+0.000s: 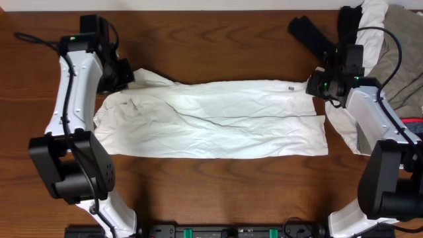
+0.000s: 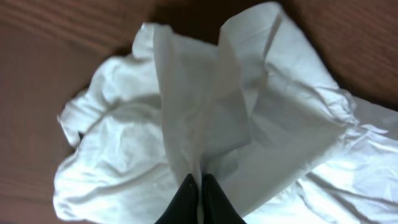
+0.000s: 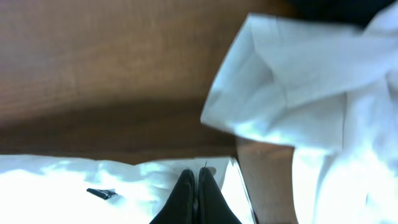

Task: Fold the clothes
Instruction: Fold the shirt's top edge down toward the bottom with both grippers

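Observation:
White trousers (image 1: 218, 119) lie stretched flat across the middle of the table. My left gripper (image 1: 129, 71) is shut on the garment's far left corner; the left wrist view shows the cloth (image 2: 205, 118) pinched between the black fingertips (image 2: 200, 182) and pulled up in a fold. My right gripper (image 1: 318, 86) is shut on the far right corner; the right wrist view shows the fingers (image 3: 191, 177) closed on the white fabric edge (image 3: 124, 180) near a small dark label (image 3: 101, 193).
A pile of other clothes (image 1: 390, 46), white, grey and black, lies at the far right corner; another white garment (image 3: 311, 99) shows in the right wrist view. Bare wood table (image 1: 211, 46) lies beyond the trousers and along the front.

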